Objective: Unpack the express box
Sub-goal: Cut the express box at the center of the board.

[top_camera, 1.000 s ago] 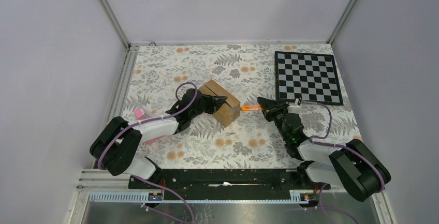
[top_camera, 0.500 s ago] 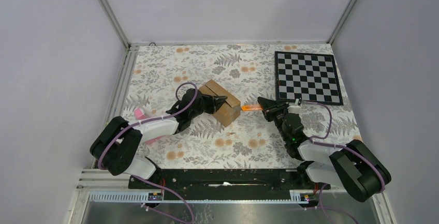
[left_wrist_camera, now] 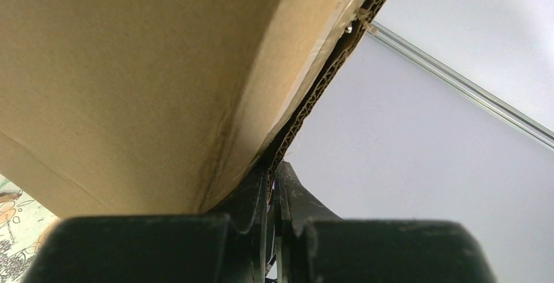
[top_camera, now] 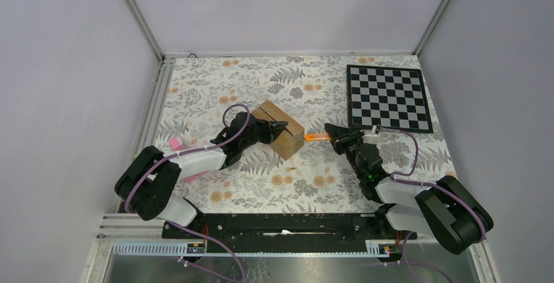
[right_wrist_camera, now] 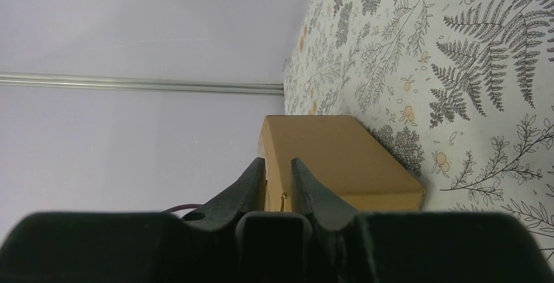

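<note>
The express box [top_camera: 282, 133], a small brown carton, lies on the floral table near the middle. My left gripper [top_camera: 279, 126] reaches over it from the left and is shut on the edge of a cardboard flap; in the left wrist view the fingertips [left_wrist_camera: 269, 173] pinch the corrugated edge [left_wrist_camera: 326, 77] while the box's brown face [left_wrist_camera: 130, 74] fills the left part of the frame. My right gripper [top_camera: 330, 134] is shut on the slim orange-and-black cutter [top_camera: 316, 136], whose orange tip points at the box's right end, with no visible gap. In the right wrist view the box [right_wrist_camera: 340, 159] lies just beyond my right gripper [right_wrist_camera: 278, 164].
A black-and-white chessboard [top_camera: 389, 97] lies at the back right. A pink wedge-shaped object [top_camera: 177, 144] sits by the left arm near the table's left edge. Metal rails and grey walls close in the table on three sides.
</note>
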`<state>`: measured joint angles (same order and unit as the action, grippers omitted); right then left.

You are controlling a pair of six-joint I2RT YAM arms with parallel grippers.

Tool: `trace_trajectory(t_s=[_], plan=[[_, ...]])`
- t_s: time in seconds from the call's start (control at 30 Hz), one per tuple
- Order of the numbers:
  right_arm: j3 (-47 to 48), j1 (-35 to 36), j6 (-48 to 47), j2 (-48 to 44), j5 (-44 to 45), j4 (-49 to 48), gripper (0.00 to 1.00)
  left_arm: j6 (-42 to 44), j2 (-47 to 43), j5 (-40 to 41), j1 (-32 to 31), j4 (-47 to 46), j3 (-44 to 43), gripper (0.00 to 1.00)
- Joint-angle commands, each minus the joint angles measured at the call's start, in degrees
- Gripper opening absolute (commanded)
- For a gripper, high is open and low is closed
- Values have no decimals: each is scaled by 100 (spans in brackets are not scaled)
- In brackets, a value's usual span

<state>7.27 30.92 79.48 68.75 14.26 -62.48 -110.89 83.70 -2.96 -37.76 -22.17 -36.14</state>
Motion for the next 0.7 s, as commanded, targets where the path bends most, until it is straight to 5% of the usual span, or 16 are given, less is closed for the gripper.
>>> trace_trajectory(t_s=[0.0,0.67], plan=[[59,77,10,71,259,-263,0,-336,68,-257,-47,-155,72,0],[125,81,165,-35,1045,-23,0,-306,-65,-367,-91,16,120,0]])
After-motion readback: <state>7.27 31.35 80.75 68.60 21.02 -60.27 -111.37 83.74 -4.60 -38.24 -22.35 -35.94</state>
